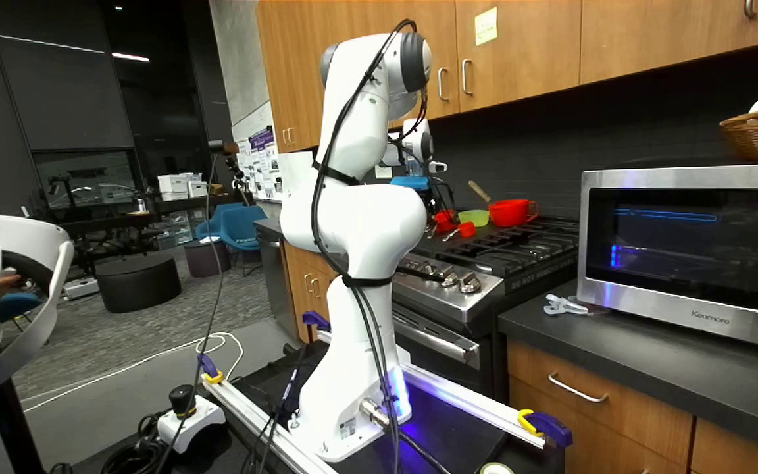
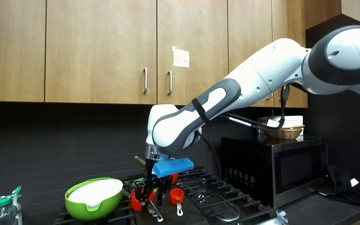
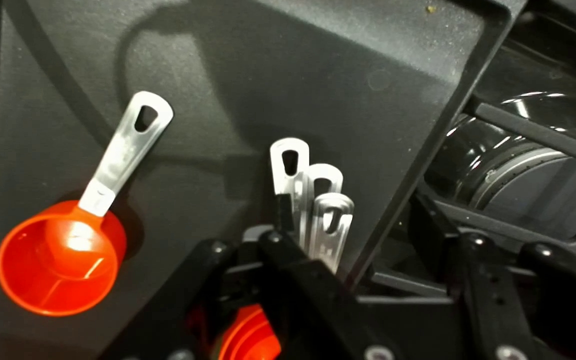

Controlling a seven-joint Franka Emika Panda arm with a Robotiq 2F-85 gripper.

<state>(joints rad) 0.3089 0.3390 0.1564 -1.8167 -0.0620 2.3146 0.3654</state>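
- End effector (image 3: pixel 357 216) is held spread.
- Handles (image 3: pixel 323 242) are seen nearer one finger, one partly hidden by it.
- Long axes are laid roughly across the closing line.

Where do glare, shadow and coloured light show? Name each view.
In the wrist view, glare inside the lone orange cup, highlights on the clustered handles, broad shadows across the dark tray; in an exterior view, a blue glow at the robot's base and blue reflections in the microwave door.
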